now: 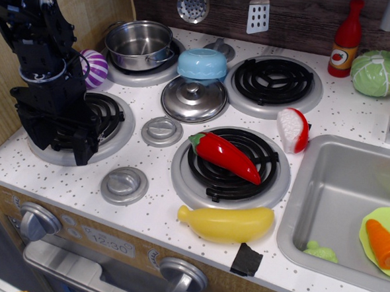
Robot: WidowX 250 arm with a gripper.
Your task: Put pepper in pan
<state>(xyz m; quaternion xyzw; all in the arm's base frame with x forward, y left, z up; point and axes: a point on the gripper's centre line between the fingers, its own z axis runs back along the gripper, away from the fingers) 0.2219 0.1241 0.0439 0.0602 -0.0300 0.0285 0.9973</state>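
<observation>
Pepper point(225, 157): lies diagonally on near right burner, untouched; pan point(139, 45) far left, empty; tool point(67, 142), fingers slightly spread and empty, should straddle the pepper's thick middle across its length.

The long glossy red plastic chili pepper point(224, 157) lies slantwise on the front right black coil burner point(230, 165) of the speckled white worktop point(153, 215). Just in front of that burner lies the yellow banana-like toy point(226, 223); at its right rear edge stands the short red-and-white rounded toy point(293, 130). The round shiny stainless steel pan point(139, 45) sits on the rear left burner, well behind the pepper. Between them rest the domed steel lid with a knob point(193, 98) and, just behind it, the light blue bowl point(202, 64). The black gripper point(65, 137) hangs over the front left burner, left of the pepper. The steel sink point(337, 203) lies to the right.
</observation>
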